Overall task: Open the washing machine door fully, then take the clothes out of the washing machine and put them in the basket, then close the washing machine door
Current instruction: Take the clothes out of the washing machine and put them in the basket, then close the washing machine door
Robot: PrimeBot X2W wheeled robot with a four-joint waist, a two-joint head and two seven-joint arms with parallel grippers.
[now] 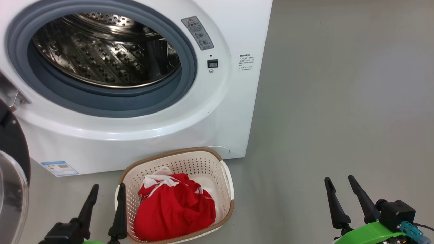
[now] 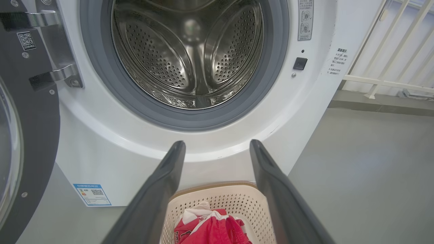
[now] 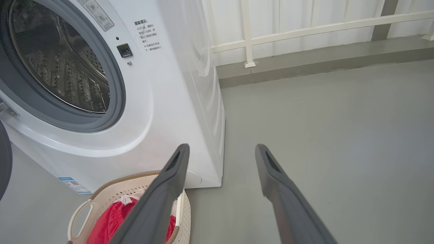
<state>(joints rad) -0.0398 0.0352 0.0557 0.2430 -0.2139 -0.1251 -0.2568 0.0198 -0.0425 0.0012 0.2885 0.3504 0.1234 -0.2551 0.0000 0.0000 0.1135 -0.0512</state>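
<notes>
The white washing machine point(image 1: 142, 135) stands open, its steel drum point(image 1: 105, 51) bare inside the grey rubber ring. Its door point(image 1: 12, 176) hangs swung out at the far left, black rim and glass window showing; the left wrist view has the door point(image 2: 30, 118) on its hinges. On the floor in front sits the cream basket point(image 1: 203, 162) holding the red clothes point(image 1: 173, 206) with white trim. My left gripper point(image 1: 107, 188) is open, just left of the basket. My right gripper point(image 1: 339, 179) is open over bare floor, well right of it.
Grey floor point(image 1: 339, 101) stretches to the right of the machine. A white railing point(image 3: 305, 30) on a low grey kerb runs behind it. A blue label point(image 1: 59, 168) sits on the machine's lower left front.
</notes>
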